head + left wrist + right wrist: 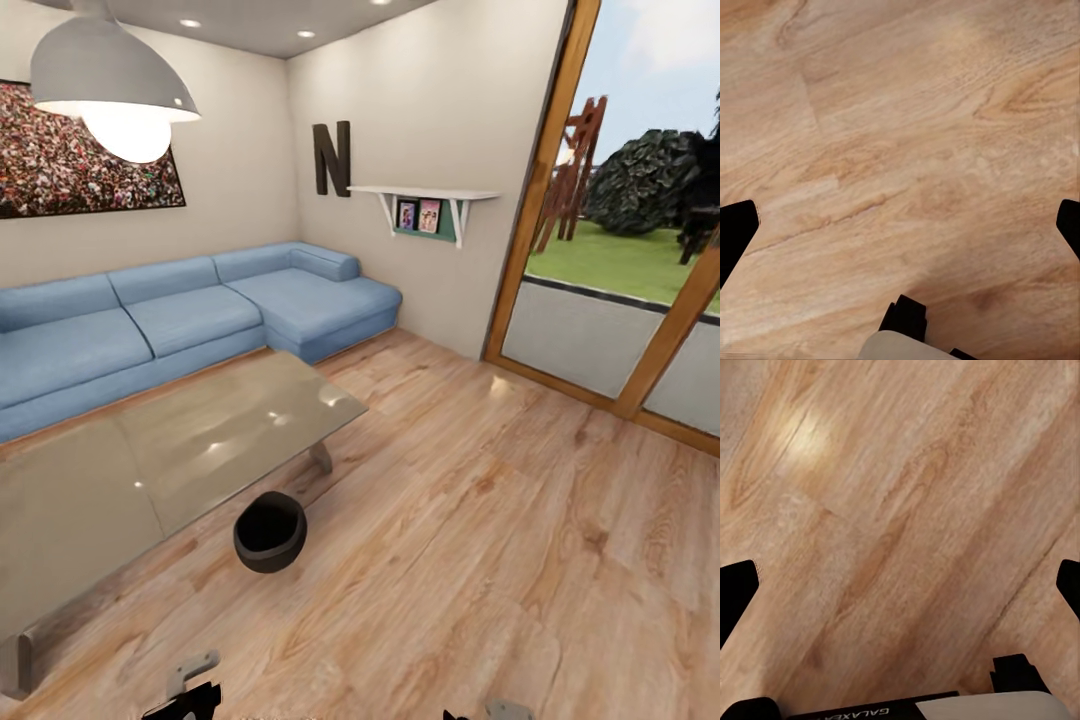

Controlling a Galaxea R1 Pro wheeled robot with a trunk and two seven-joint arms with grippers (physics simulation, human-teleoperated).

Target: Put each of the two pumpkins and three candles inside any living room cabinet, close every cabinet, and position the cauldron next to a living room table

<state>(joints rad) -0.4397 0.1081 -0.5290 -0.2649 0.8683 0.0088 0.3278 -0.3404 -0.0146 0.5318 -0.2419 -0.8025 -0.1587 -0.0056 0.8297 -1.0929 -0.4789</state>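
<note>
Progress is what we are judging first, and from where we are standing the cauldron (pixel 270 531) is sitting on the floor (pixel 480 560) just beside the near edge of the low counter (pixel 150 470), close by its leg, so that part of the task is looking done or nearly so. We are seeing no pumpkins, no candles and no cabinet here, so we cannot tell whether they are stowed or whether the drawers are shut; we are treating that as still to be checked.

Going from the left: a grey dome lamp (pixel 110 75) is glowing white in front of a speckled wall picture (pixel 80 155). Below it a blue fabric corner sofa (pixel 200 320) is running along the far walls, soft and blocky. The counter in front of it is a long glossy slab, glassy and greyish, throwing back reflections of the room. The cauldron is a round, matt black pot with an open mouth. The floor is warm wood planking with strong grain. Farther right a dark letter N (pixel 332 158) and a white shelf (pixel 425 195) are hanging on the plain wall, then a wood-framed glass door (pixel 545 200) is showing grass outside.

Our left claw (pixel 900 225) and right claw (pixel 900 585) are both hanging spread wide over bare planks, pinching nothing.
</note>
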